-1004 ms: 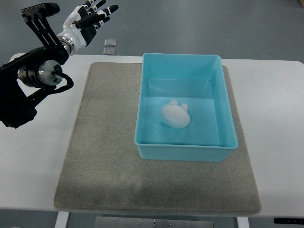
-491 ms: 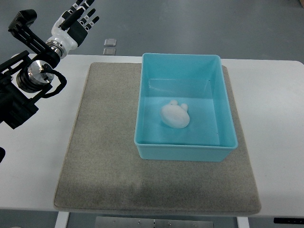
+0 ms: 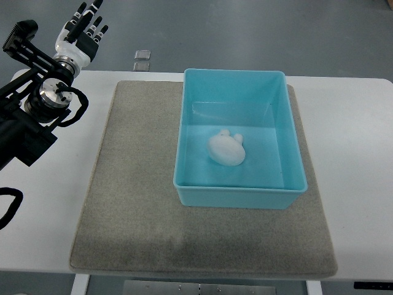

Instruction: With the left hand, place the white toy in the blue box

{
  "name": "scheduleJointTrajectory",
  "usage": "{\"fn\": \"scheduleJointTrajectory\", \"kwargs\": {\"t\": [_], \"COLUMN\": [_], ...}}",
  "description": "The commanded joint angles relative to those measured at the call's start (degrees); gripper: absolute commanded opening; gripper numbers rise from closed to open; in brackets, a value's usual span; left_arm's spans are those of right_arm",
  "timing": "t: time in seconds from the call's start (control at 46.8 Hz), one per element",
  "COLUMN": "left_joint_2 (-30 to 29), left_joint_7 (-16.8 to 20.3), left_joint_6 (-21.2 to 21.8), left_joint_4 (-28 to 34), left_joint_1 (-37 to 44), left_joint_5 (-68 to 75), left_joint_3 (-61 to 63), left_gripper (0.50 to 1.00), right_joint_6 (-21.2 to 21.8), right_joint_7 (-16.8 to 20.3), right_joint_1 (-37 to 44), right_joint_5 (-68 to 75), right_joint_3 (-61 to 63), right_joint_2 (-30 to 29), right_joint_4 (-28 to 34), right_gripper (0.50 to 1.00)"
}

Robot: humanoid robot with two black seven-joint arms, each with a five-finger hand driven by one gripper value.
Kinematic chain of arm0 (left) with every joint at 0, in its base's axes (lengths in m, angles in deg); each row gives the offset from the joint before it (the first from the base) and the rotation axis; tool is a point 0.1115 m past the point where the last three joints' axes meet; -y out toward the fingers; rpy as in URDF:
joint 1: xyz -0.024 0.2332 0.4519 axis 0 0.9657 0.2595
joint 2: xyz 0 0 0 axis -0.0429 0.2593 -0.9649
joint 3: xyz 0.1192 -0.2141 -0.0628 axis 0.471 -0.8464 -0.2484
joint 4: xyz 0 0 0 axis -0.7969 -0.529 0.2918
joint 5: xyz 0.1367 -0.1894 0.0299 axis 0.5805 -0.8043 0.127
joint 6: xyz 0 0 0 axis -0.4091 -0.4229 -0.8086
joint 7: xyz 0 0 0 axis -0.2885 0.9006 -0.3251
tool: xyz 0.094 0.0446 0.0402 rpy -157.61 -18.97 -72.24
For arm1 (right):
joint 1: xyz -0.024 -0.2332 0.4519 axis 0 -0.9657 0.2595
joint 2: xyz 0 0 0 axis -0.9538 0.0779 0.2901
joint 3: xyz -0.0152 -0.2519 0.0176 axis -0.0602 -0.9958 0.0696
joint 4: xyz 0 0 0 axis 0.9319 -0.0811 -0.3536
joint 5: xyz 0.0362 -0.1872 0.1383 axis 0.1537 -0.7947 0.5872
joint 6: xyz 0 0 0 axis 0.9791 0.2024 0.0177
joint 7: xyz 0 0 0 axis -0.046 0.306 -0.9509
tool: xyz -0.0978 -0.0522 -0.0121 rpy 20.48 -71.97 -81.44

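The white toy (image 3: 226,149) lies on the floor of the blue box (image 3: 196,187), a little left of its middle. The box stands on a grey mat (image 3: 135,203) on the white table. My left hand (image 3: 83,29) is far from the box, at the upper left beyond the table's back edge. Its fingers are spread and hold nothing. The black left arm (image 3: 34,110) runs down the left edge. My right arm is out of view.
Two small square floor plates (image 3: 142,59) show beyond the table's back edge. A black cable loop (image 3: 7,208) lies at the left edge. The white table (image 3: 356,153) extends to the right of the mat.
My left hand has drawn back to the left, away from the box, with its fingers still spread. The toy and box have not moved.
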State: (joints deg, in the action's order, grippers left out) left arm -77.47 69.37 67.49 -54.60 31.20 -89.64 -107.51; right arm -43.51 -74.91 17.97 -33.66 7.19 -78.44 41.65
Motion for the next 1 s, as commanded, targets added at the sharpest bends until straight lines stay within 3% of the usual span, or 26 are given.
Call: {"fn": "scheduleJointTrajectory", "kwargs": {"t": [0.0,0.983], "left_joint_2": [0.30,2.24], "left_joint_7": [-0.01,0.08], "left_joint_6": [-2.17,-6.65], "left_joint_4": [0.36,4.67], "left_joint_1": [0.27,1.59], "left_joint_5": [-0.17,0.79], "left_joint_3": [-0.66,-0.74], "left_gripper": [0.992,0.994], "right_joint_6": [0.00,0.00], "right_joint_7": [0.00,0.00], "right_joint_1": [0.04,0.04], "right_joint_5": [0.00,0.00], "right_joint_3": [0.00,0.00], "right_joint_2": [0.00,0.00], "right_joint_4": [0.00,0.00], "right_gripper": [0.936,0.936]}}
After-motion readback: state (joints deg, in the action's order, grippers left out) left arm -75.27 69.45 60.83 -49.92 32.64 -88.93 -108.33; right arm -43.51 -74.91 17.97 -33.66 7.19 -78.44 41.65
